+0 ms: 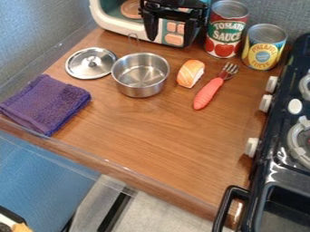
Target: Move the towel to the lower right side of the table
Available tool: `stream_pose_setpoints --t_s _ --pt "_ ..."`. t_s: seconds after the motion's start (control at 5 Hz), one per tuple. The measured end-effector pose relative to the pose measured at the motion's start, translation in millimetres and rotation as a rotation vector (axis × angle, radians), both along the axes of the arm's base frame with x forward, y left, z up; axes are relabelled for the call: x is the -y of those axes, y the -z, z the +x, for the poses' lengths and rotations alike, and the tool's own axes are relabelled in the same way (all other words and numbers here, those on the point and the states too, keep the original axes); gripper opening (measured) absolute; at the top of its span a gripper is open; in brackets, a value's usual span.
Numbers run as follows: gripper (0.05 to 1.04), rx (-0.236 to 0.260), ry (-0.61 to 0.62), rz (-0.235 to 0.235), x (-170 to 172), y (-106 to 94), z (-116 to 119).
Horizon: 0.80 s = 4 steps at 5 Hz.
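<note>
While the gripper (171, 40) hangs spread at the top, the towel (45, 104) lies at left, one corner toward the view's top edge, its long axis hard to judge.

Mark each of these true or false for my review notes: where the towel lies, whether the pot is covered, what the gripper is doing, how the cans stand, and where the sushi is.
1. The towel lies at the left side of the table. True.
2. The pot is covered. False: it is open, and the lid lies on the table.
3. The gripper is holding the towel. False: it is at the toy microwave, its fingers apart.
4. The taller can and the shorter can both stand upright. True.
5. The sushi is inside the pot. False: it lies on the table, between pot and fork.
</note>
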State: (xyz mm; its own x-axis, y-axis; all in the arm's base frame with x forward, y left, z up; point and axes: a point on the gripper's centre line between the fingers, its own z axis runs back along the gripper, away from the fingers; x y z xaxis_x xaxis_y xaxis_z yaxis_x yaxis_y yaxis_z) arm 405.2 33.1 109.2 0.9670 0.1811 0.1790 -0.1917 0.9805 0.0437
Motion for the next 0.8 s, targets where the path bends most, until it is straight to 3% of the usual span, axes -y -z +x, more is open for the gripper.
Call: stream_pose_setpoints --t_s 0.4,0.6,0.8 --pt "1.001 -0.076 0.0 0.001 -14 26.3 -20" --pt "1.001 -0.037 -0.021 0.001 -45 8.6 -45" --pt "1.001 -0.048 0.003 -0.04 -85 12.5 -77"
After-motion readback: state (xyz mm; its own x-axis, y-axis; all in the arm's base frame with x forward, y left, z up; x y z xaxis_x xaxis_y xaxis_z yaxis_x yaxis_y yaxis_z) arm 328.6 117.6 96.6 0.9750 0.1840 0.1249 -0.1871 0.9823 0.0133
